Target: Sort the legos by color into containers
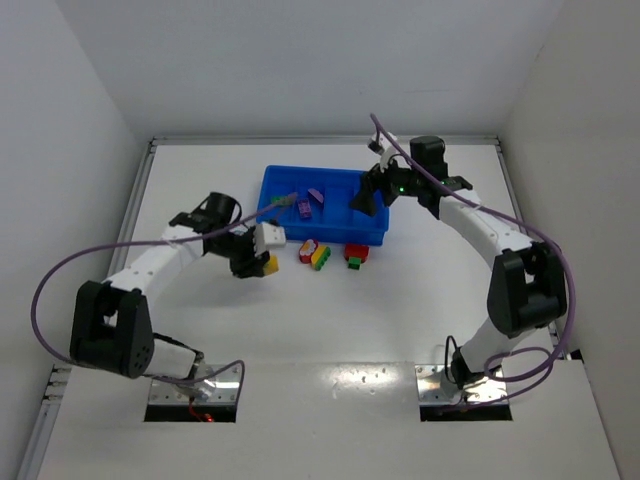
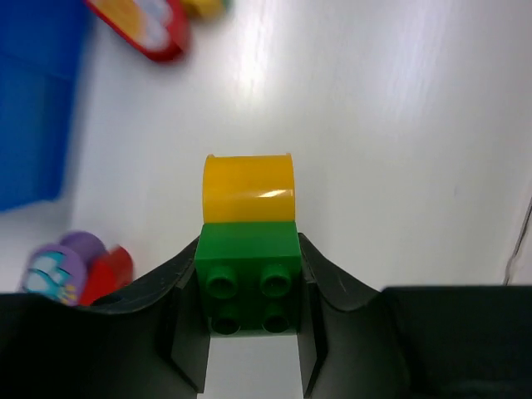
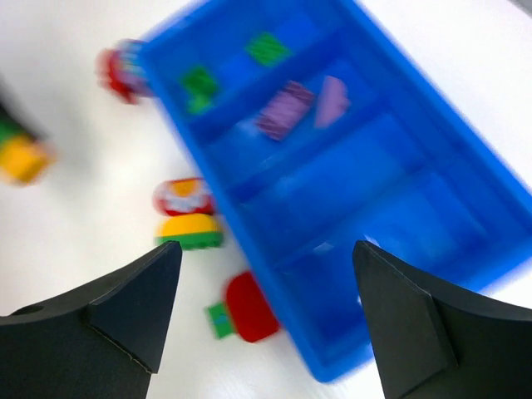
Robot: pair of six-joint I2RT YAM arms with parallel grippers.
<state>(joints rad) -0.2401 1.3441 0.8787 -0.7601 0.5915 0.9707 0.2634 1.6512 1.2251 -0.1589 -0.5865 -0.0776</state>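
My left gripper [image 1: 262, 264] is shut on a green and yellow stacked lego [image 2: 249, 249], jaws on the green half, held over the white table just in front of the blue tray's left end. My right gripper [image 1: 364, 200] is open and empty above the tray's right compartments [image 3: 399, 208]. In the tray lie two green legos [image 3: 199, 83] and two purple legos [image 3: 287, 108], in separate compartments. In front of the tray lie a red and white piece [image 1: 308, 250], a yellow and green piece [image 1: 321, 257] and a red and green piece [image 1: 356, 255].
A purple and red piece [image 2: 75, 270] lies on the table close to my left gripper's left finger. The tray's corner [image 2: 33, 100] shows at the upper left of the left wrist view. White walls enclose the table on three sides.
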